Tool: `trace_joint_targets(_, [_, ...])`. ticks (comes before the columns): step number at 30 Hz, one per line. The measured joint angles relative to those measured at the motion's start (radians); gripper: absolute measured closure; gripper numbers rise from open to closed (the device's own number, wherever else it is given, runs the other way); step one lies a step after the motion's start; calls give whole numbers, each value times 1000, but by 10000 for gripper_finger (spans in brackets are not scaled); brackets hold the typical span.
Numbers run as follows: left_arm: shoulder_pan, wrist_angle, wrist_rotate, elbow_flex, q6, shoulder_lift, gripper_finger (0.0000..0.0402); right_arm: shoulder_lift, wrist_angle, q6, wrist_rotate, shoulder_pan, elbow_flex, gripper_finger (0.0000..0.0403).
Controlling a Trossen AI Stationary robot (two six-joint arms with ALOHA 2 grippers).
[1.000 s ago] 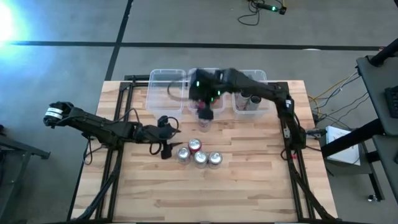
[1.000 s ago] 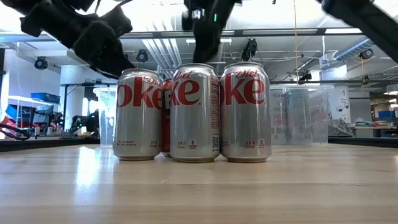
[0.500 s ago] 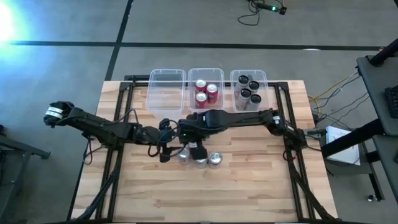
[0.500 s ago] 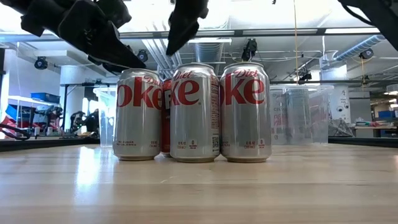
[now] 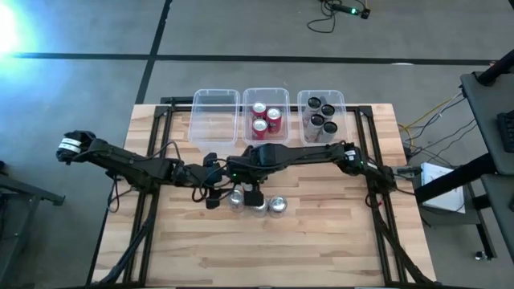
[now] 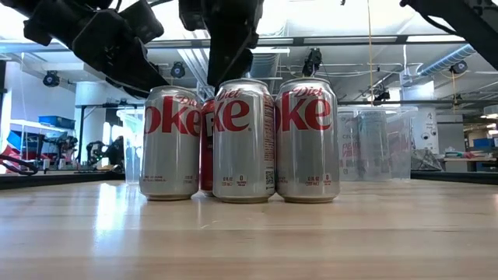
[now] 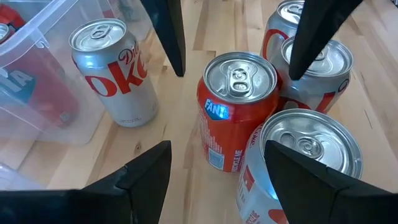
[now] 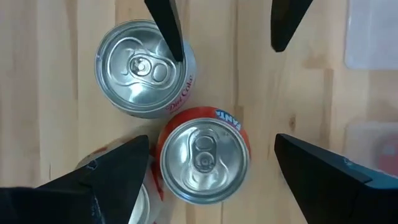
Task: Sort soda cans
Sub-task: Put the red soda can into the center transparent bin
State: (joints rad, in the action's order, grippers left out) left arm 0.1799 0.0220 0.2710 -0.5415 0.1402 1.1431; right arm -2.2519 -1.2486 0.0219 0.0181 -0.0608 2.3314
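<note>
The left gripper [image 5: 210, 191] hovers at the left edge of the can cluster on the desk [image 5: 201, 249], jaws released and empty. It sits low and close, apparently staged for the red can.

The right gripper [image 5: 250, 189] reaches across from the right side and hangs directly over the cluster. Its jaws are released and straddle the red can [image 8: 202, 154], which stands upright in the middle of the group. This alignment suggests a top-down grasp on the red can, since silver cans touch or crowd its sides.

Three silver cans [image 6: 243, 140] form the front row of the cluster; the red can stands just behind them, and a fourth silver can [image 7: 114, 71] stands a little apart.

Three clear bins line the far edge of the desk. The left bin [image 5: 215, 127] appears empty. The middle bin [image 5: 266, 95] holds three red cans [image 5: 259, 111]. The right bin [image 5: 321, 143] holds four black cans [image 5: 314, 103]. The red can belongs in the middle bin; the silver cans presumably go left.
</note>
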Motion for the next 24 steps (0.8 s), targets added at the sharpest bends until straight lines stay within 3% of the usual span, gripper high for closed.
trace_joint_targets(10, [0,-4,3,0,1,0,159,-35,-14,34,10,0,-8,50])
trace_joint_targets(24, [3,3,6,-37,4,-5,159,-67,-14,49,9,0,-12,86])
